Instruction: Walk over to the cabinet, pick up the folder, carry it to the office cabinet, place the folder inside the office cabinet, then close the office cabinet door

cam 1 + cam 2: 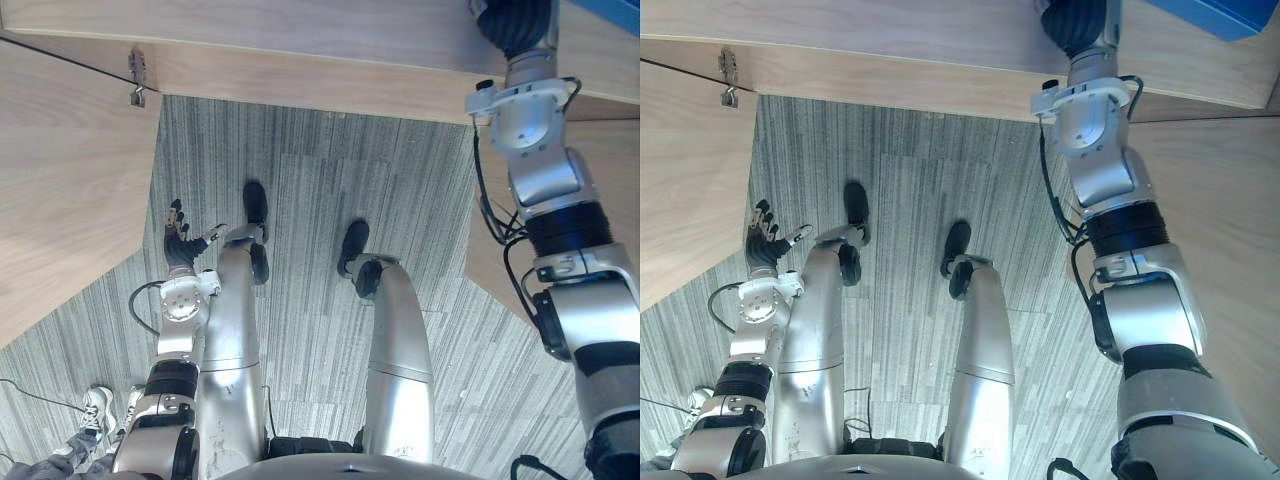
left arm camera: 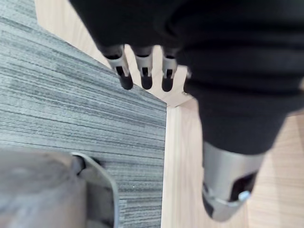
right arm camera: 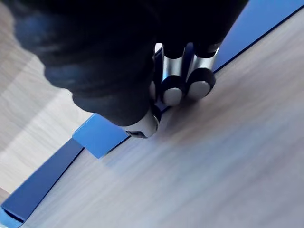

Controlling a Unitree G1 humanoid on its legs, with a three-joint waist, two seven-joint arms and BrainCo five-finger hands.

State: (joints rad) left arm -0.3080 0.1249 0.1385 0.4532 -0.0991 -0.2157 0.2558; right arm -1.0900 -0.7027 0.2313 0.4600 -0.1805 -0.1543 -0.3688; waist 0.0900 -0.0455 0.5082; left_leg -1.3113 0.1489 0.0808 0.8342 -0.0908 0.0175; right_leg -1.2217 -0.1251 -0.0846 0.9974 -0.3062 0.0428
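1. My right hand (image 3: 123, 76) is raised to the wooden surface (image 3: 228, 156) above the carpet (image 1: 330, 200); its fingers (image 3: 173, 90) are curled tight together against the thumb, pinching the edge of the blue folder (image 3: 99, 135).
2. The folder lies flat on that wooden surface, directly under my right hand's fingertips; its blue body runs away past the hand on both sides; in the right eye view one corner of it shows at the far right, just beyond my right wrist.
3. My left hand (image 1: 178, 235) hangs low at my side over the carpet, well apart from the folder; its fingers (image 2: 142, 71) are straight and slightly spread, holding nothing.
4. A wooden panel (image 1: 60, 200) stands just beside my left hand; a metal hinge (image 1: 138, 80) sits at its upper edge.
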